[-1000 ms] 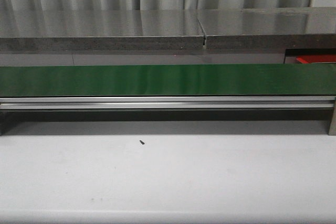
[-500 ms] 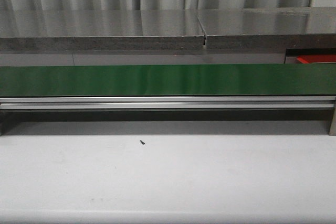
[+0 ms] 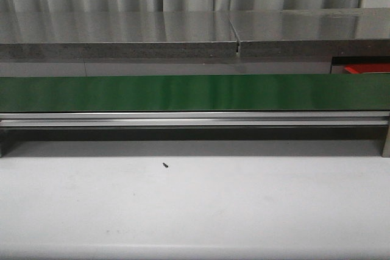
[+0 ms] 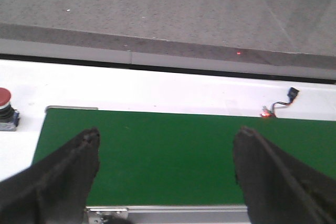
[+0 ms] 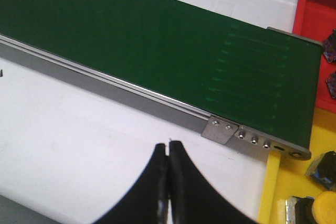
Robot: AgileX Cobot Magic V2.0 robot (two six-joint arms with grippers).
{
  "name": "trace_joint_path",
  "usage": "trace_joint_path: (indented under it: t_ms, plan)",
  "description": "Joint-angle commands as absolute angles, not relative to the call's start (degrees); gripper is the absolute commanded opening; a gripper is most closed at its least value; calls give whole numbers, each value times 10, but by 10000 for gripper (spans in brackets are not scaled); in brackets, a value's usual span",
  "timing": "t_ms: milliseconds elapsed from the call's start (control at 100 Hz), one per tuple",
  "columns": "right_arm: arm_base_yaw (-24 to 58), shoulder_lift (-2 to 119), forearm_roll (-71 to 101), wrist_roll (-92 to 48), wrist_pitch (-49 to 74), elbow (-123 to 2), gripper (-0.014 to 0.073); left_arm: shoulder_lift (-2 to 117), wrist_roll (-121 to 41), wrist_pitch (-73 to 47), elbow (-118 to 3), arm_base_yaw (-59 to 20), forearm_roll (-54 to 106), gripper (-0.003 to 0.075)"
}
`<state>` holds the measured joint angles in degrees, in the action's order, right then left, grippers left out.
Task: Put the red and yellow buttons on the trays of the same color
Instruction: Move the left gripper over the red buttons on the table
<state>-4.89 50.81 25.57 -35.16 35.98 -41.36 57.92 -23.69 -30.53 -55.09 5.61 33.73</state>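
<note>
Left wrist view: left gripper [image 4: 165, 166] gapes wide over the green belt [image 4: 168, 156], holding nothing; right gripper [image 5: 168, 182] pressed closed, empty.

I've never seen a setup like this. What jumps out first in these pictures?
The long green conveyor belt stretches across the whole width, with nothing riding on it. At its right end sit a yellow tray holding a yellow button and a red tray beyond it. A red button stands by the belt's left end, near the open left pincer.
</note>
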Motion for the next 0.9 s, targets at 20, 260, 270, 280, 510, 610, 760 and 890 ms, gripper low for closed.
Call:
trace_joint_path:
  t_ms: [20,260,270,280,510,610,760,890]
  plan:
    - [-47,502,262,-357,329,-429,-67,643,-226,-305,-629,105,346,517]
    - [-47,502,262,-357,329,-429,-67,811,-209,-353,-753,193,347,492]
    - [-47,502,262,-357,329,-429,-67,820,-209,-355,-756,197,348,493]
    - [-47,502,262,-357,329,-429,-67,825,-209,-357,-763,198,348,493]
    - [-47,502,262,-357,329,-429,-67,965,-203,-371,-839,226,347,493]
    - [-47,502,262,-357,329,-429,-67,1014,-198,-368,-865,230,346,493]
    - [-47,502,262,-357,329,-429,-67,1077,-193,-363,-902,230,345,493]
    - [-47,502,262,-357,329,-429,-67,1113,-172,-340,-927,230,325,493]
